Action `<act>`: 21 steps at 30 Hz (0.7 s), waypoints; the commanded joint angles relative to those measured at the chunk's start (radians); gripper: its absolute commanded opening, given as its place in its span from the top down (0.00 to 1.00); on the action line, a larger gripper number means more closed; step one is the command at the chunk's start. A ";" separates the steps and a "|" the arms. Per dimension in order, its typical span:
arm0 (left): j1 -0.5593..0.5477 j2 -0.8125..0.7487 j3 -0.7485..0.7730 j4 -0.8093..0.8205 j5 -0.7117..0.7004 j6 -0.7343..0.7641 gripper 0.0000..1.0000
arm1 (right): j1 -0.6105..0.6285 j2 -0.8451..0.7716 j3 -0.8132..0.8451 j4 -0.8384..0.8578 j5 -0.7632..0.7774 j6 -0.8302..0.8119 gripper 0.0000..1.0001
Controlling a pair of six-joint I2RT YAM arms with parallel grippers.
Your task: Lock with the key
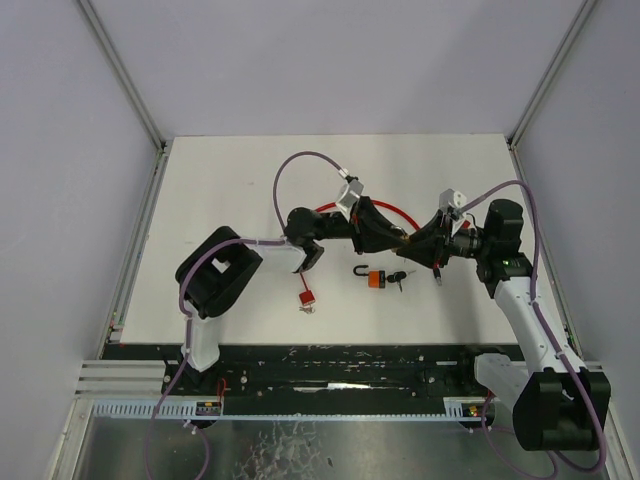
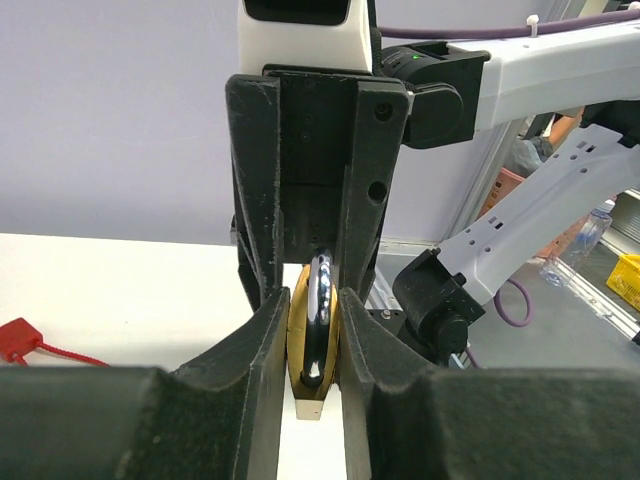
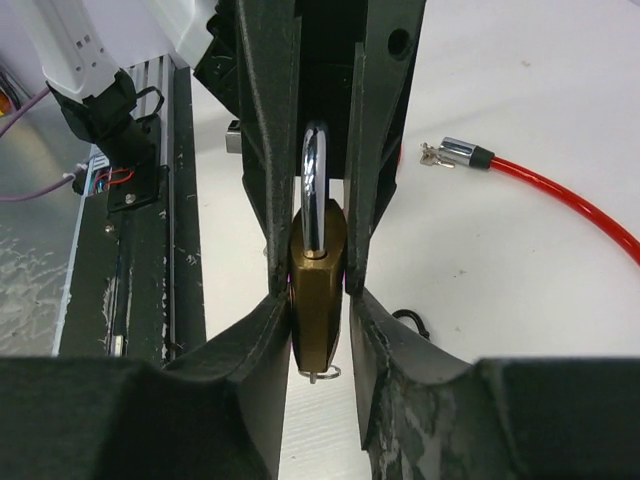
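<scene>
The padlock (image 3: 318, 285) has a brass body and a silver shackle (image 3: 314, 185), and it is seen edge-on. It is held above the bench (image 1: 240, 190), between the two arms. The right gripper (image 3: 318, 335) pinches the brass body, and the left gripper (image 2: 315, 350) pinches it too. A small wire ring (image 3: 322, 375) shows under the body.

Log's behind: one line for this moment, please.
left tool: shut on brass padlock | right tool: shut on brass padlock | orange padlock: on table
</scene>
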 commanded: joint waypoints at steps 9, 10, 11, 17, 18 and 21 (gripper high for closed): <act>-0.001 -0.010 0.060 0.102 -0.079 -0.137 0.84 | 0.007 -0.027 0.050 0.042 -0.115 0.040 1.00; -0.001 -0.010 0.062 0.102 -0.083 -0.153 0.79 | 0.004 -0.028 0.054 0.063 -0.123 0.071 1.00; -0.001 -0.009 0.065 0.102 -0.076 -0.161 0.74 | -0.005 -0.030 0.057 0.085 -0.133 0.099 1.00; 0.001 -0.013 0.062 0.103 -0.073 -0.167 0.58 | -0.027 -0.037 0.066 0.135 -0.146 0.175 1.00; 0.001 -0.012 0.063 0.103 -0.071 -0.166 0.57 | -0.029 -0.038 0.067 0.143 -0.149 0.185 1.00; 0.006 -0.009 0.065 0.103 -0.052 -0.156 0.56 | -0.039 -0.038 0.071 0.152 -0.152 0.202 1.00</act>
